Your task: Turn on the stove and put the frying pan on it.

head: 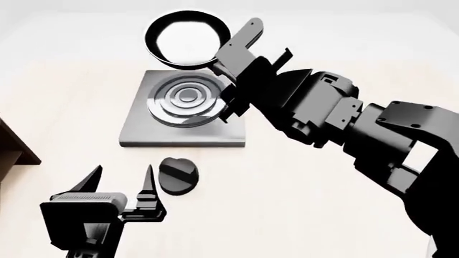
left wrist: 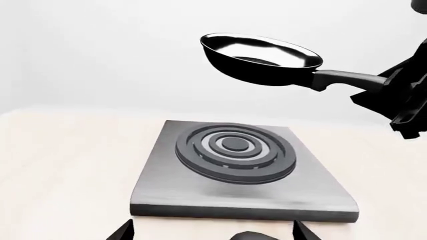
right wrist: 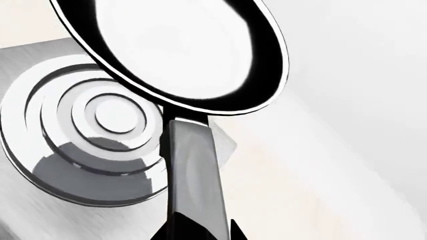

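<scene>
The frying pan (head: 186,38) is in the air, above and just beyond the far edge of the stove (head: 136,129). My right gripper (head: 231,60) is shut on the pan's long black handle (right wrist: 193,170). The pan also shows in the left wrist view (left wrist: 260,57) and the right wrist view (right wrist: 180,50), tilted, with a pale glossy inside. The stove (left wrist: 320,192) is a grey plate with dark burner rings (left wrist: 235,152). The round black knob (head: 178,175) lies on the table in front of the stove. My left gripper (head: 122,183) is open and empty, just left of the knob.
The corner of a brown wooden shelf (head: 13,148) stands at the left edge of the head view. The pale table (head: 301,204) runs on in front of and to the right of the stove. My right arm reaches across the stove's right side.
</scene>
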Tool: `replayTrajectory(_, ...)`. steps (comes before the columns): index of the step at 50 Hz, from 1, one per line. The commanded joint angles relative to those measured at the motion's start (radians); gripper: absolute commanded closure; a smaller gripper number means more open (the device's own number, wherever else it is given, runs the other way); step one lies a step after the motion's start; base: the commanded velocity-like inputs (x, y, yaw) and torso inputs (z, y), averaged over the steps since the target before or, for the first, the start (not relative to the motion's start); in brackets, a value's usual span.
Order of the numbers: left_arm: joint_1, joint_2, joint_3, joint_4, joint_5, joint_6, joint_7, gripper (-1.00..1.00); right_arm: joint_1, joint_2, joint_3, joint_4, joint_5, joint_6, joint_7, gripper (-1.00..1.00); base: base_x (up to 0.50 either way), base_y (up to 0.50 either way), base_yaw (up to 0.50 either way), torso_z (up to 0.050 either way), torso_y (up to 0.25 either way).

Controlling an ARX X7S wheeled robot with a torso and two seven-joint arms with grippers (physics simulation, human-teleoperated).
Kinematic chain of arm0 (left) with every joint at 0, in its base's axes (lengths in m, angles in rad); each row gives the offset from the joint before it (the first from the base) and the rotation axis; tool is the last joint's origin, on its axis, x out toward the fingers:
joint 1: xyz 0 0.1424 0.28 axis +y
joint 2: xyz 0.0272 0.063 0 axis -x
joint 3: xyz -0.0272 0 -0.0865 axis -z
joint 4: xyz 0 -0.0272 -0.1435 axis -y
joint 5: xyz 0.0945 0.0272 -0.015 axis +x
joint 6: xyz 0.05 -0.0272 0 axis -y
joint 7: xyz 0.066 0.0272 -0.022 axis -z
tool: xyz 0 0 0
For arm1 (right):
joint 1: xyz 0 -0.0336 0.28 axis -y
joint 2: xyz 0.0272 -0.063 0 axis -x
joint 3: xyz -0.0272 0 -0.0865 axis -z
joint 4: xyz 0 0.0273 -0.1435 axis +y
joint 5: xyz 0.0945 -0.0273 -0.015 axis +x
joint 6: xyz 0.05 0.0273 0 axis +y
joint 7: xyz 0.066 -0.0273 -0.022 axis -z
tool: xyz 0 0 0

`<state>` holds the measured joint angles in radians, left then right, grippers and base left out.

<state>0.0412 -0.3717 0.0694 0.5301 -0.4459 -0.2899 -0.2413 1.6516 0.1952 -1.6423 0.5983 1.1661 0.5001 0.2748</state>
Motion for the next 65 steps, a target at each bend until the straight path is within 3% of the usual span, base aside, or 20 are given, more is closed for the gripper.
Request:
replayTrajectory(1, 0.003, -0.004, 0.003, -0.004, 0.001, 0.013, 0.003, -1.00, 0.004, -0.027, 0.053, 0.018, -0.112, -0.007, 0.018, 1.00, 0.00, 0.00, 0.00, 0.000, -0.250)
replayTrajectory(13, -0.002, -0.005, 0.003, -0.006, -0.005, 0.001, -0.007, -1.00, -0.016, -0.072, 0.066, 0.095, -0.117, -0.027, 0.014, 1.00, 0.00, 0.00, 0.00, 0.000, -0.240)
replayTrajectory(34, 0.009, -0.008, -0.011, -0.015, -0.040, 0.009, -0.002, -1.00, -0.059, -0.179, 0.090, 0.234, -0.119, -0.066, -0.009, 1.00, 0.00, 0.00, 0.00, 0.000, 0.001)
replayTrajectory(65, 0.004, -0.016, -0.022, -0.020, -0.063, 0.004, -0.015, -1.00, -0.135, -0.194, 0.086, 0.237, -0.198, -0.053, -0.038, 1.00, 0.00, 0.00, 0.00, 0.000, 0.001)
